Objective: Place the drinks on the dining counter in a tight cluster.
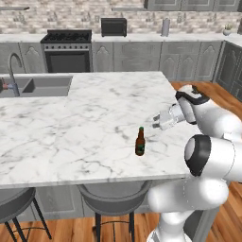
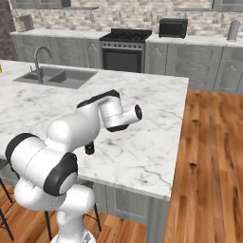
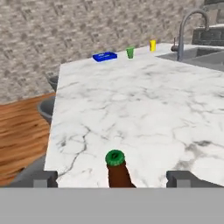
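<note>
Standing upright on the dining counter, 1 beer bottle: slim, dark brown, green cap, with a dark green band of label on which no writing can be read. It sits near the counter's front edge, well to the right of the sink and apart from everything else on the marble.

Items listed left to right, placed relative to that bottle, left base view:
- Faucet, curved, grey, at the sink's left end, far left and back of the bottle.
- Sink, built into the counter, back left of the bottle.
- 2 round stools: stool 1 and stool 2, below the counter's front edge, left of and beneath the bottle.
- Gripper, just right of and slightly above the bottle, aimed toward it; jaws spread wide, nothing between them. In the hand view the 2 fingertips flank the bottle's neck, apart from it on both sides.

Far end of the counter, hand view: 1 flat blue item, 1 green cup, 1 yellow cup, all well beyond the bottle. No brand or lettering legible on any of them.
</note>
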Robot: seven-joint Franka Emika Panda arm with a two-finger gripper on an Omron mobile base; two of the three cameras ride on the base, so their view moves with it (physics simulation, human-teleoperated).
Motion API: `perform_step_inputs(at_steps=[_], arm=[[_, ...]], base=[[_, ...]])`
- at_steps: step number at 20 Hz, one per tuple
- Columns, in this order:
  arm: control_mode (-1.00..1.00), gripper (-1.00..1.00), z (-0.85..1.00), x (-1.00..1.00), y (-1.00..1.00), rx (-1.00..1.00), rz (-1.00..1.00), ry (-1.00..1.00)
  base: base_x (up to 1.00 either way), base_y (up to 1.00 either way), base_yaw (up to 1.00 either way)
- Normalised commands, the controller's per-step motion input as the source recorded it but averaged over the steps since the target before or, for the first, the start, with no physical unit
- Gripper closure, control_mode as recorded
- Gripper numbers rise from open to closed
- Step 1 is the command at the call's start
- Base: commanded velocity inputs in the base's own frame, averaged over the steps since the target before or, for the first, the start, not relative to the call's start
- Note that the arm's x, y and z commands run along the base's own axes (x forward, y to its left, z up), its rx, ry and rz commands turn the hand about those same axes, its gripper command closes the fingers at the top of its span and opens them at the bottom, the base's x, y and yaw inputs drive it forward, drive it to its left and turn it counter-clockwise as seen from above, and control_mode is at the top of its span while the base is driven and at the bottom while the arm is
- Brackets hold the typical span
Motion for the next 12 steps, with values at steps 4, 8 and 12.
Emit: perform_step_inputs(at_steps=[4,8,12], arm=[[-1.0,-1.0,0.17,0.29,-0.25,-0.2,-0.15,0.78],[-1.0,-1.0,0.02,0.25,-0.26,-0.27,-0.27,0.67],[-1.0,-1.0,0.0,0.01,-0.38,-0.25,-0.37,0.32]], base=[[0.0,0.0,0.0],[0.0,0.0,0.0],[0.0,0.0,0.0]])
